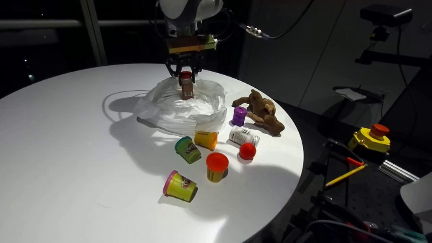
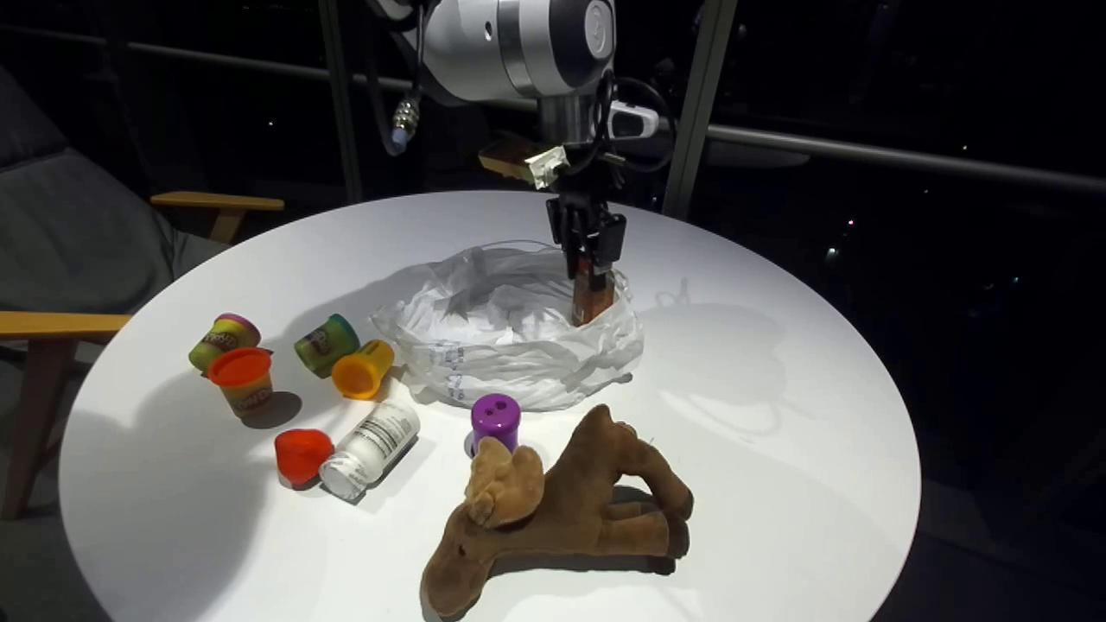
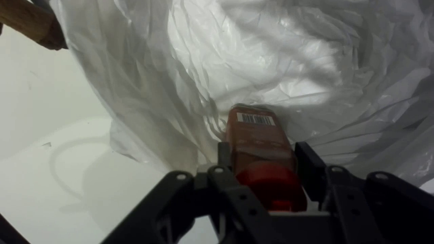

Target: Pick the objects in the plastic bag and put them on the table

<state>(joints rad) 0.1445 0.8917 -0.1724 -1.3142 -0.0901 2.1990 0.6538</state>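
The white plastic bag [image 1: 158, 114] lies wide open on the round white table [image 1: 84, 168]; it also shows in an exterior view [image 2: 510, 376] and the wrist view [image 3: 135, 84]. My gripper [image 1: 187, 82] is closing on a red-brown spice bottle [image 1: 187, 91] with a red cap. In the wrist view the bottle [image 3: 256, 135] sits between the two fingers [image 3: 263, 149], cap toward the palm and barcode end pointing down. The bottle is roughly upright over one side of the bag, its lower end within the bag's rim. Only crumpled plastic shows inside the bag.
Beside the bag lie several Play-Doh tubs [image 1: 188, 150], a white bottle [image 1: 243, 135], a red ball-like object [image 1: 247, 151], a purple container [image 1: 239, 116] and a brown plush moose [image 1: 261, 109]. The moose [image 2: 570, 523] lies near the table edge.
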